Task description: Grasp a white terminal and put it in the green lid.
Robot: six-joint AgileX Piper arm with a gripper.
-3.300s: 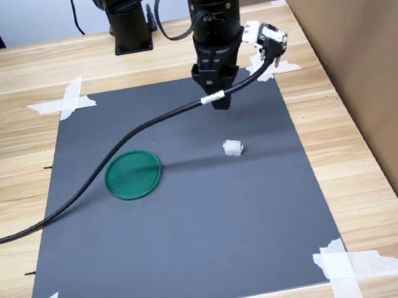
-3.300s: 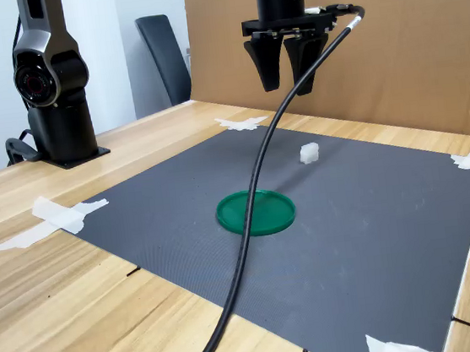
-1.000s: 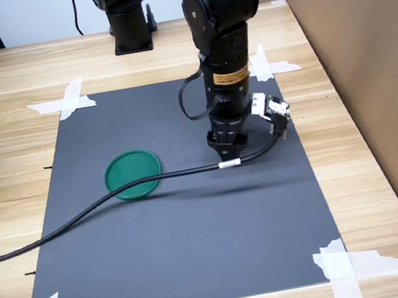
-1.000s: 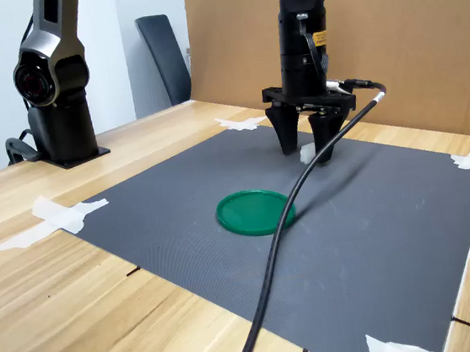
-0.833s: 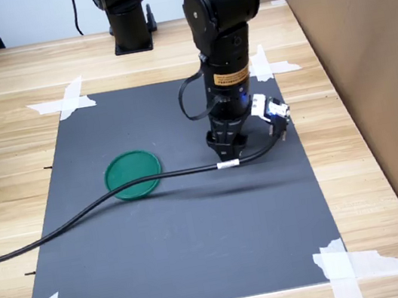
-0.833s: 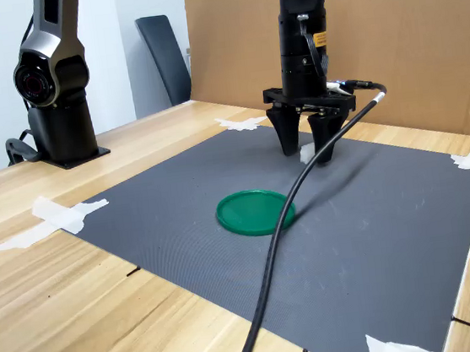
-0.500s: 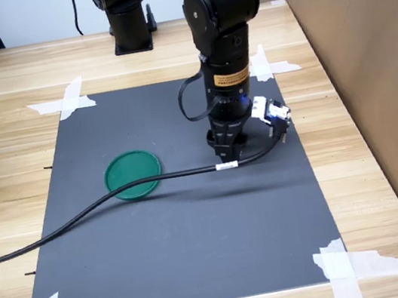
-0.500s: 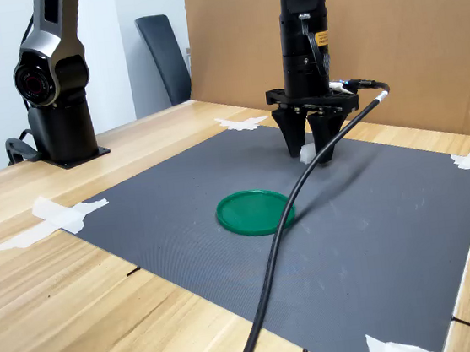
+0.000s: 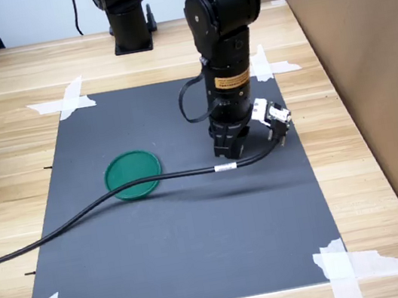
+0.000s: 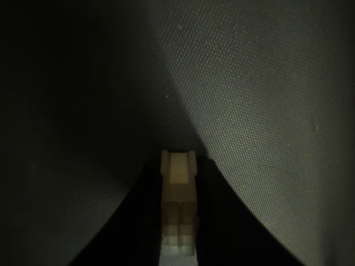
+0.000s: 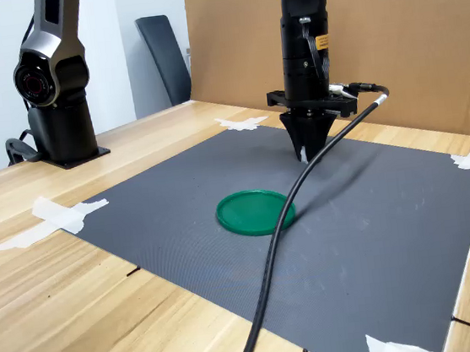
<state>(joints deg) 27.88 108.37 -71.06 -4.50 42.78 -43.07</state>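
My gripper [image 9: 230, 151] stands upright with its tips down on the dark grey mat [image 9: 183, 236], to the right of the green lid [image 9: 133, 174] in the first exterior view. The wrist view shows the white terminal [image 10: 178, 213] pinched between the two dark fingers [image 10: 213, 221] of the gripper [image 10: 178, 180], just over the mat. In the second exterior view the gripper [image 11: 307, 155] has its fingers drawn together behind the green lid [image 11: 255, 212]. The terminal is hidden by the fingers in the first exterior view and partly hidden in the second. The lid lies flat with nothing in it.
A black cable [image 9: 102, 207] runs from the wrist across the mat, past the lid, to the first exterior view's left edge. A cardboard wall [image 9: 370, 74] stands on the first exterior view's right. White tape [image 9: 61, 102] holds the mat's corners. Another arm's base [image 11: 59, 120] stands at the back.
The gripper came down from above the mat onto the terminal. Its fingers, spread around the terminal a second ago, have now drawn together on it.
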